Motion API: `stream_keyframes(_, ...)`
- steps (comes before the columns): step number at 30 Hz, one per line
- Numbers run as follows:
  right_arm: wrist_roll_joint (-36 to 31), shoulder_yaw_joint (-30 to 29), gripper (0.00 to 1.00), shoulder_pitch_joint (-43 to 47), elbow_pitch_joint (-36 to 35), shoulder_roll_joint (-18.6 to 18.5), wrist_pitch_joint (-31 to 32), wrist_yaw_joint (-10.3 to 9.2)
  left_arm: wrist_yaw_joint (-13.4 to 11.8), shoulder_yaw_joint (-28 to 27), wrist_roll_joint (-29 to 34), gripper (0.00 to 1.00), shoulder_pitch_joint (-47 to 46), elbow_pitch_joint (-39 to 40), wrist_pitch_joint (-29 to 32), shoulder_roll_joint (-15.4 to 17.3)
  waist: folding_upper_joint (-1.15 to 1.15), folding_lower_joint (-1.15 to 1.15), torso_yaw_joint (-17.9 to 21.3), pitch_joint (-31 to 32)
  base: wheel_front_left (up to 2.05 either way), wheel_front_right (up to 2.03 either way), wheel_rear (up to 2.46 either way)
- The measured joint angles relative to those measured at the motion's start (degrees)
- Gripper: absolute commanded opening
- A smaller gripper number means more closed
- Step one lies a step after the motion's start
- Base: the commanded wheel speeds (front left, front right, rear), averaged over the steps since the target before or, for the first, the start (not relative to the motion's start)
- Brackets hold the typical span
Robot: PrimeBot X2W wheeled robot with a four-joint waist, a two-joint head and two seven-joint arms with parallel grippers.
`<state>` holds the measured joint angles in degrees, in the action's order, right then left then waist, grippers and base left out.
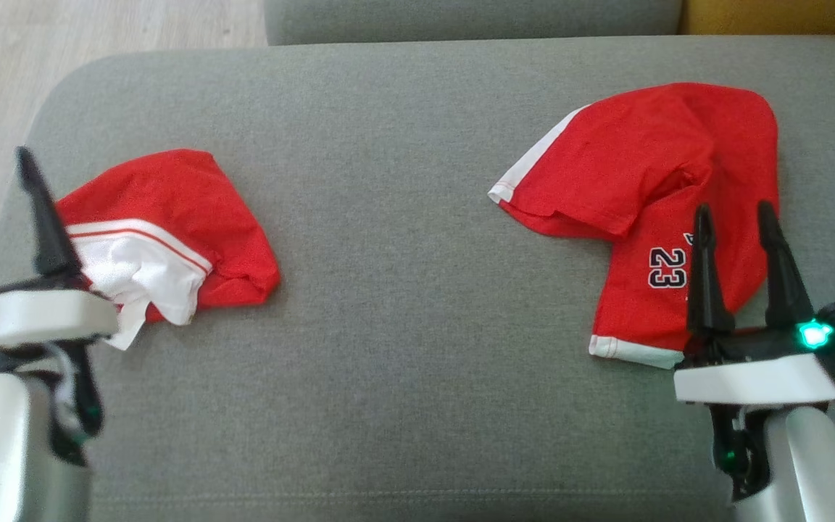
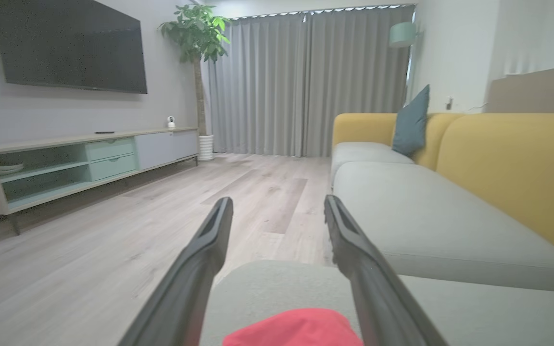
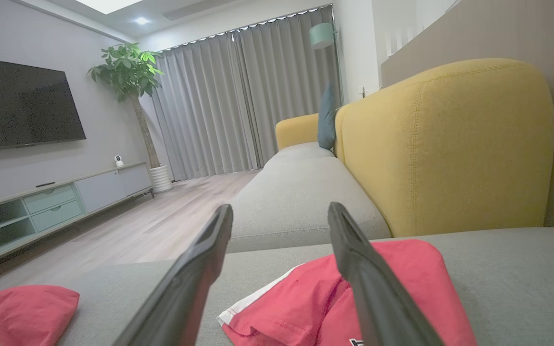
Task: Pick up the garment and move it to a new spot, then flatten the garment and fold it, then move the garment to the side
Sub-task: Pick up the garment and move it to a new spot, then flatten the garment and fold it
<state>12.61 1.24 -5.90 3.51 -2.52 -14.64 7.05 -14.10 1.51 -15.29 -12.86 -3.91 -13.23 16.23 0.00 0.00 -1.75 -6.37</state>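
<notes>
We record: one red-and-white garment (image 1: 171, 210), bunched, at the left end of the grey sofa seat (image 1: 417, 326); left gripper (image 2: 278, 202) just beside it, fingers apart, empty. Right gripper (image 1: 734, 210), fingers apart, over second red garment (image 1: 642, 159), possibly shorts.

Left end effector (image 2: 278, 202) spread wide, right end effector (image 1: 733, 210) likewise

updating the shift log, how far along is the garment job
Not done yet: a red and white garment lies loosely bundled at the left end of the grey cushion, beside the open left gripper. In hand: nothing; the right gripper is open too, fingers over the red 23 garment. Left: that one is crumpled, not yet flattened, folded or moved aside.
</notes>
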Motion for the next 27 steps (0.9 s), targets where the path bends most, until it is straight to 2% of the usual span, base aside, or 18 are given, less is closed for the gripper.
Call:
stream_keyframes(4,0.0,-0.1,1.0,1.2,0.0,0.0,0.0,0.0,0.6,3.6,0.0,1.0,1.2,2.9,-0.5,-2.7,0.0,0.0,0.5,0.7,0.0,0.0,0.0)
stream_keyframes(7,0.0,-0.1,1.0,1.7,-0.1,0.0,0.0,0.0,2.1,7.4,0.0,1.0,2.4,3.2,-0.5,-4.9,0.0,0.0,0.9,1.3,0.0,0.0,0.0)
stream_keyframes(14,0.0,0.0,1.0,2.0,-0.1,0.0,0.0,0.0,4.1,12.7,-1.0,1.0,4.8,-1.1,-0.6,-9.2,0.0,0.0,2.3,2.4,0.0,0.0,0.0)
stream_keyframes(19,-0.1,0.2,1.0,2.9,-0.1,0.0,0.0,0.0,4.6,13.1,-1.0,1.0,5.3,-3.9,-1.1,-10.7,0.0,0.0,3.4,2.8,0.0,0.0,0.0)
stream_keyframes(27,-0.8,0.1,1.0,3.3,0.0,0.0,0.0,0.0,6.1,12.7,0.2,1.0,5.3,-4.2,-1.1,-11.3,0.0,0.0,3.4,2.2,0.0,0.0,0.0)
